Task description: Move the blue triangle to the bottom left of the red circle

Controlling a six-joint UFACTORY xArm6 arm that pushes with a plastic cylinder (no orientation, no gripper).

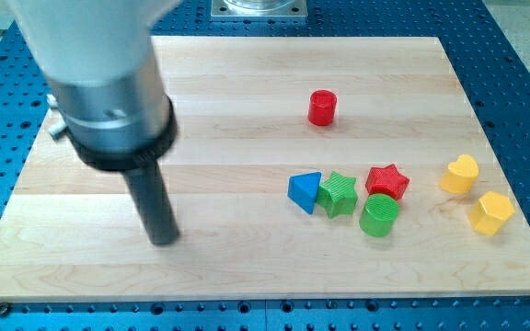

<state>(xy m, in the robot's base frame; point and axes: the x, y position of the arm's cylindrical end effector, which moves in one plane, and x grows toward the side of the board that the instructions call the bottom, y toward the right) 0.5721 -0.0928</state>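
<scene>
We see a pale wooden table lying on a blue perforated base. Our arm comes down over the left part of the table and ends in a straight dark rod; there is no gripper on it, so nothing opens, closes or holds anything. My tip is moving low over the wood at the near left, well apart from every block, with bare table between it and the nearest one.

The blue triangle lies right of centre, toward the near side. It is the leftmost piece of a small cluster and sits just beside the green star, seemingly touching it. On the star's right, a little nearer to us, stands the green cylinder, and just behind that is the red star, close to both green pieces.

The red circle stands alone farther back, well apart from the cluster. The blue triangle is nearer to us than the circle and only slightly to its left.

At the right edge of the table are two yellow blocks: a yellow heart, and a yellow hexagon-like block just near and right of it.
</scene>
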